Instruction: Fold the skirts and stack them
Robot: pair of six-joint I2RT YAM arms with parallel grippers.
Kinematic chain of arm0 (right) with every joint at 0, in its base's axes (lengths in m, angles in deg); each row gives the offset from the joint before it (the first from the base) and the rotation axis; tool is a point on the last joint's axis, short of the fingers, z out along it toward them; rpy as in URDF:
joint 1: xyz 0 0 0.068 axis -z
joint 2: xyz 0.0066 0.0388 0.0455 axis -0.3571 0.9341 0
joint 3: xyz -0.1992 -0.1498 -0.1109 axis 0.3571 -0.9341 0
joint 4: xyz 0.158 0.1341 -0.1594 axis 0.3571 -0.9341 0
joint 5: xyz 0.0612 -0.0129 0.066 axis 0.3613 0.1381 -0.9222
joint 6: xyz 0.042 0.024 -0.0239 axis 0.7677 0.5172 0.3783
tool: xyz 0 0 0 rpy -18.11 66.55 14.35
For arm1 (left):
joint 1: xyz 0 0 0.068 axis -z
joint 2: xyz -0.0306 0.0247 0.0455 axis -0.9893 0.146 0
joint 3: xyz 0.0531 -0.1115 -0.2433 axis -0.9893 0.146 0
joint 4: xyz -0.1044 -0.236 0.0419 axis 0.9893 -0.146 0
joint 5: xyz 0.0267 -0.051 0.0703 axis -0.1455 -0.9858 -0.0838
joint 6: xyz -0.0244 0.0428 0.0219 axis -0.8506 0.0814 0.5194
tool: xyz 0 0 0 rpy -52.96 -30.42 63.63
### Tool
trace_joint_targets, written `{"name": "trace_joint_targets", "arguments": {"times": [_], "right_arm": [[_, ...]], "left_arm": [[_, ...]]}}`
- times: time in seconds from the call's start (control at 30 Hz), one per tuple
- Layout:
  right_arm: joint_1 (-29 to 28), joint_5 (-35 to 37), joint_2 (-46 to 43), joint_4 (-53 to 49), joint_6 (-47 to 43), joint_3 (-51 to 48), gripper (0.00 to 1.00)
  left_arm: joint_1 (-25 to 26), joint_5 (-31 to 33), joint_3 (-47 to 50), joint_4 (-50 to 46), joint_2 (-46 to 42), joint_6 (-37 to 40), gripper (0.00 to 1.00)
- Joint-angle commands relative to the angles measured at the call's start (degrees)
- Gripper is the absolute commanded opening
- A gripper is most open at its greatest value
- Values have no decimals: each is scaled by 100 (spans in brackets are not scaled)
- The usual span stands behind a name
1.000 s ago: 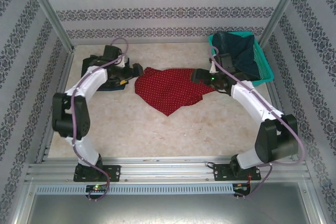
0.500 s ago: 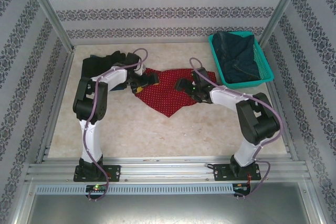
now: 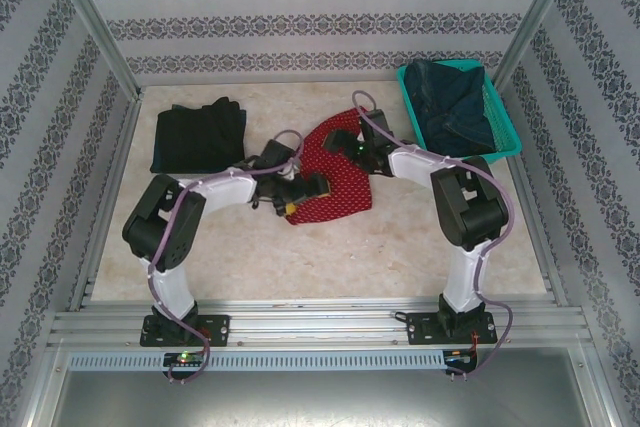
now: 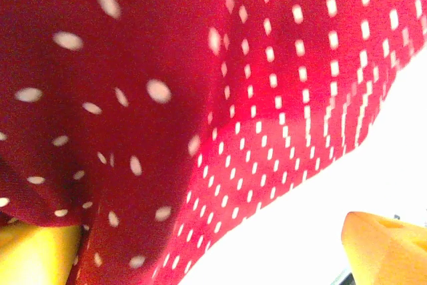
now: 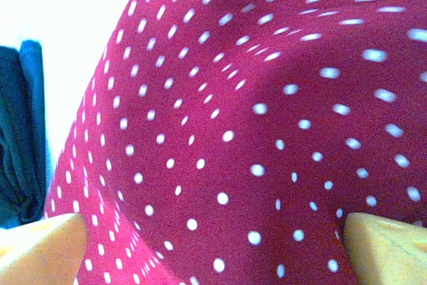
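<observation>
Overhead; wrist views close on red skirt (image 3: 347,190)

Red dotted skirt (image 4: 267,98) blurred at left wrist, cut by every edge, right fingers (image 5: 40,245) cropped at lower corners

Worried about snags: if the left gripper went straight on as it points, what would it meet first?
The red dotted skirt, directly ahead of the open left gripper; how close is hard to tell.

Right hand (image 5: 213,251): fingers spread wide
Red dotted skirt (image 5: 267,98): bunched between and ahead of the fingers
Dark blue cloth (image 5: 20,131): left of the hand
Table (image 5: 67,5): ahead-left, washed out white
</observation>
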Motion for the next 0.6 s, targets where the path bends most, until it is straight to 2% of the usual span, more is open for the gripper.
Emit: {"name": "trace_joint_targets", "arguments": {"times": [0.0, 0.13, 0.23, 0.3, 0.47, 0.57], "right_arm": [[207, 548, -776, -451, -222, -212, 98], [237, 818, -1569, -1307, -261, -850, 98], [280, 818, -2133, -1625, 286, -1529, 98], [354, 660, -2445, -1476, 642, -2031, 96], [580, -55, -2669, -1154, 1182, -2629, 77], [550, -211, -2602, -926, 1421, -2797, 72]], "left_arm": [[-27, 745, 127, 409, -561, -752, 100], [-223, 1201, 14, 22, -704, -694, 100], [-324, 1322, 10, -89, -711, -727, 100], [-347, 1433, 79, -23, -768, -794, 100], [-453, 1514, 248, 38, -871, -906, 100], [-555, 1544, 380, 19, -951, -902, 100]]}}
